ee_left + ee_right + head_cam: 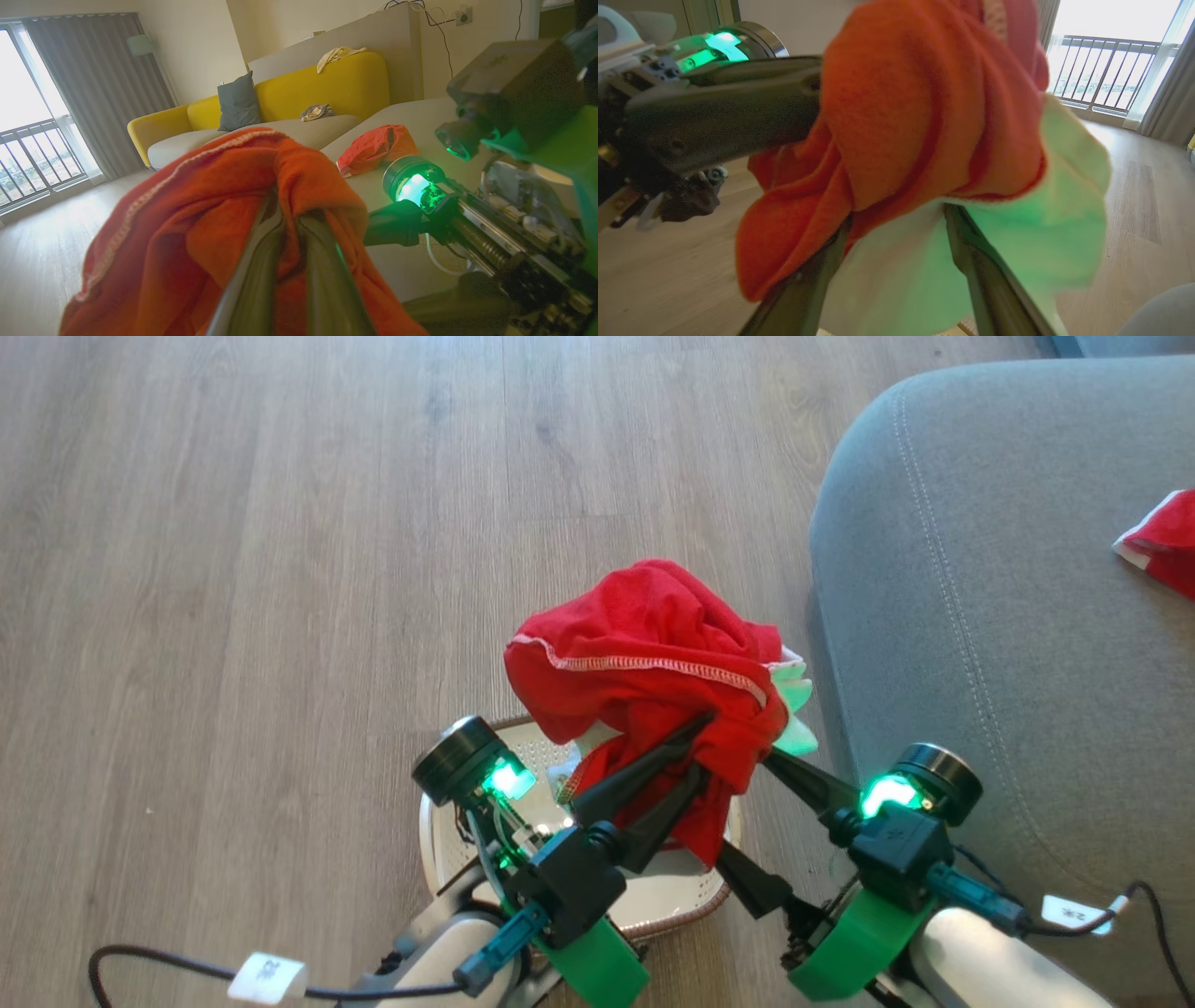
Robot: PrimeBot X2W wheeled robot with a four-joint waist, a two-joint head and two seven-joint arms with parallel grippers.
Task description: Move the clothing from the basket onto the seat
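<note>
The red garment (644, 635) hangs bunched just above the basket (686, 917), which sits on the wood floor (280, 569). The left gripper (702, 747) reaches over the basket, its fingers pressed nearly together and pinching the red fabric. The right gripper (742, 801) comes in from the basket's right with its fingers spread, the white piece (794, 705) and red folds lying between and over them. The grey seat (980, 616) stands just right of the basket. A second red garment (1167, 541) lies on it, well apart from the basket.
</note>
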